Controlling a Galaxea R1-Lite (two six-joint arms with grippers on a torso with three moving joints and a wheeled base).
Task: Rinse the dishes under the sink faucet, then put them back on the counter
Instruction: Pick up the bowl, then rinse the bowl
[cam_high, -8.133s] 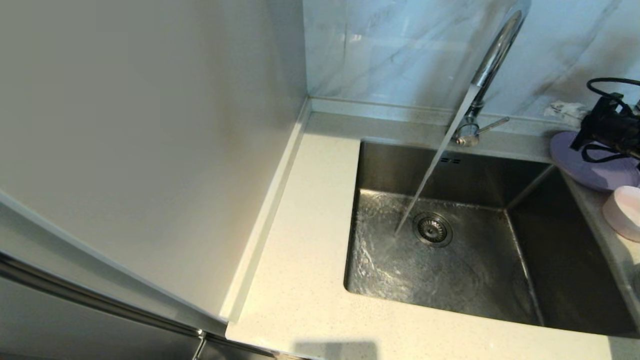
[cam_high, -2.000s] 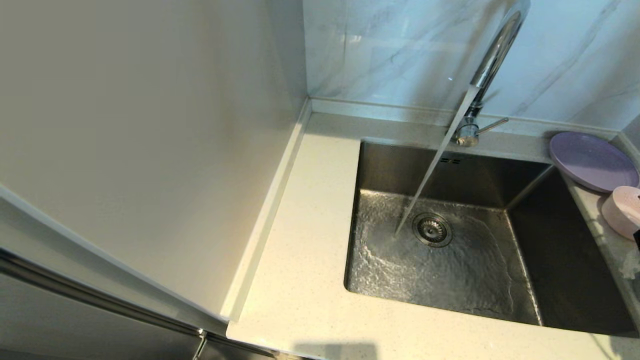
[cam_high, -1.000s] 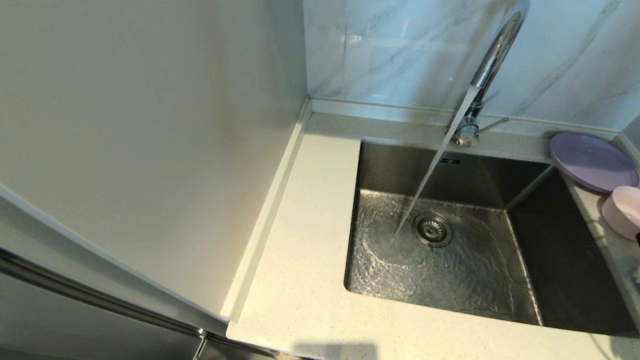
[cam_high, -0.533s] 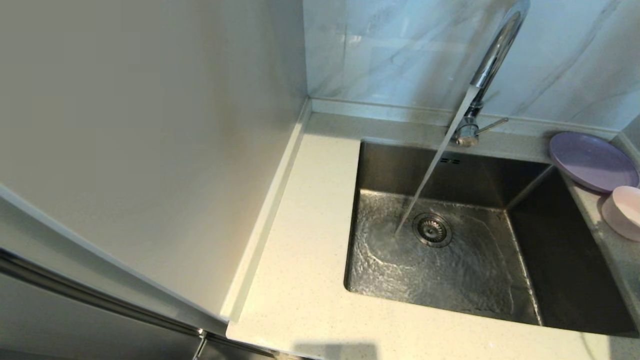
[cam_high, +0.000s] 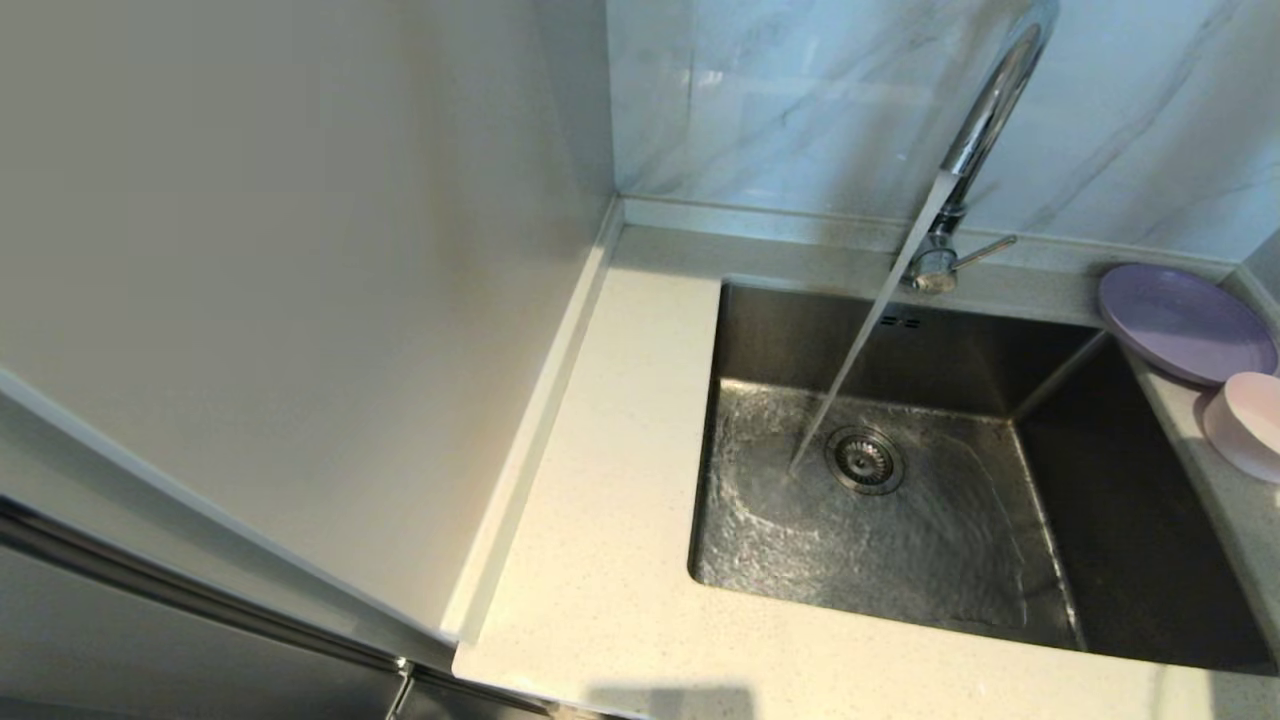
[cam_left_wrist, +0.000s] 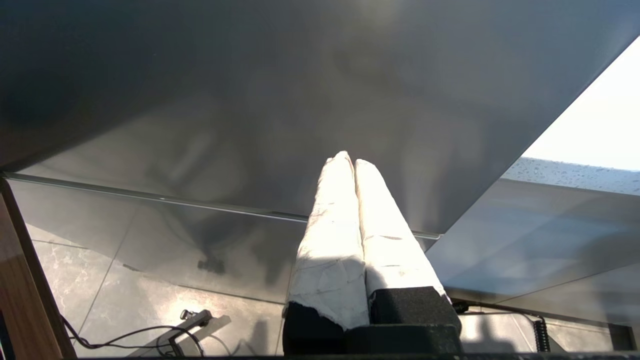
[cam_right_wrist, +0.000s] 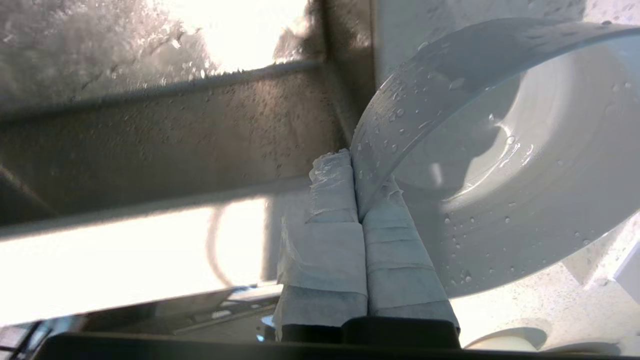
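The right gripper (cam_right_wrist: 356, 165) has its fingers (cam_right_wrist: 330, 200) clamped on the rim of a wet whitish bowl (cam_right_wrist: 505, 165), droplets all over it. It shows only in the right wrist view; the head view has no arm in it. Beyond the held bowl lie the steel sink (cam_right_wrist: 165, 135) wall and a strip of speckled worktop (cam_right_wrist: 530, 310).

Step, as a judgement: the bowl looks rinsed and is on its way back to the worktop, or just lifted for a rinse; the droplets favour the first. The next move calls for setting it down flat on the worktop (cam_high: 1215, 500) at the sink's right, clear of the pink bowl (cam_high: 1250, 420) and the lilac plate (cam_high: 1185, 320), then parting the fingers. Both of those sit on the worktop just beside the sink (cam_high: 900, 340), the plate at the back corner.

The faucet (cam_high: 985, 110) runs, its stream landing beside the drain strainer (cam_high: 865, 460).

The left gripper (cam_left_wrist: 350, 162) is parked low beside a dark cabinet front, fingers together, holding nothing.

Versus the earliest head frame: the black right arm that hung over the lilac plate is gone from that view. The plate, the pink bowl and the running water match; the camera has not shifted.
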